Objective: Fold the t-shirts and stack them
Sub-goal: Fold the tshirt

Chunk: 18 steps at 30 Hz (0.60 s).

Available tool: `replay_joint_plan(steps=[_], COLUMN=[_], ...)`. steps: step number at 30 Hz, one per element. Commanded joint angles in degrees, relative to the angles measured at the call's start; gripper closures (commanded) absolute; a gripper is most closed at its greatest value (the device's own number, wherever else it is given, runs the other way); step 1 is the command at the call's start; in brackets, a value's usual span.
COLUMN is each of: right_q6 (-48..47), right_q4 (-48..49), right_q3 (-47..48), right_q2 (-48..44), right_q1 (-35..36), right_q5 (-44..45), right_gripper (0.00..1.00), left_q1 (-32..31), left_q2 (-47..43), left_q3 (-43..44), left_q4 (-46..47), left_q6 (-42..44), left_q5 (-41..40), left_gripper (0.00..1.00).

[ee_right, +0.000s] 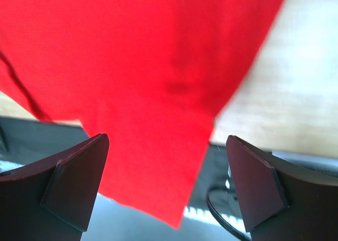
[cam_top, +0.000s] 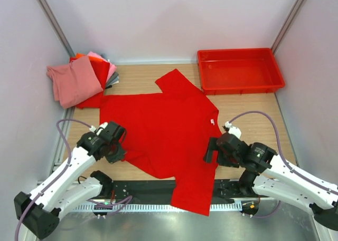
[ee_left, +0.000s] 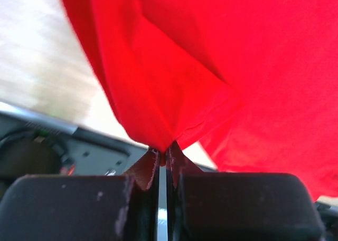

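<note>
Two grippers stood at the near side of the cloth. The left gripper (ee_left: 163, 164) was pressed together on a pinch of the red t-shirt (cam_top: 163, 125), and the fabric rose into a small peak from between its jaws. From above, that hold sat at about eight o'clock on the shirt. The right gripper (ee_right: 168, 172) was spread wide at about four o'clock. Its fingers stood either side of the shirt's edge and gripped nothing.

The shirt lay open and skewed on the table (cam_top: 248, 114), one sleeve pointing to twelve o'clock. Its lower end spilled over the near edge at six o'clock. The folded t-shirts (cam_top: 79, 80) sat piled in the far corner at ten o'clock, touching the open shirt there. A red tray (cam_top: 237, 52) stood at one o'clock, just beside the sleeve.

To my eye this was the start of a fold, with one corner taken and the other not yet. Next the right gripper would need to close on its edge. Both would then have to lift evenly and carry the near part toward twelve o'clock, drawing the hanging end back onto the table without dragging the rest askew.
</note>
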Motion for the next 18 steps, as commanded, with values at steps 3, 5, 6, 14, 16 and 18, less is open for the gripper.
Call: replay_joint_plan(steps=[3,5,6,14,16,18], right_q6=[8.6,10.1,12.4,23.7,26.0,27.3], right_q4=[-5.4,-4.7,-3.9,6.0,7.5,8.2], right_q3=[-4.7,-6.2,-6.5,-7.3,-5.5,-3.7], right_q2=[0.4,1.4,1.8,11.3,14.6,20.2], right_q1=[5.6,10.6,12.5,33.6,37.1,42.5], right_q5=[-6.4,-7.3,-7.3,-7.6,-7.5,-7.4], right_gripper=[0.0,0.0,0.0,0.05,0.06,0.06], left_q1=[-0.2,-0.2,-0.2,-0.2,-0.2,-0.2], left_q2=[-4.6,-5.6,-6.2,-7.5,-7.9,-8.2], left_q3=[2.9,3.5,3.7,8.5,9.0,8.9], left_q4=[-11.8,-13.3,-13.8,-20.7,-22.1,-22.2], left_q6=[1.8,1.9,2.3,4.9,5.6,6.1], left_q5=[0.1,-0.2,-0.8,-6.4,-7.1,-7.8], left_gripper=[1.0,1.0,1.0,1.0,1.0,1.0])
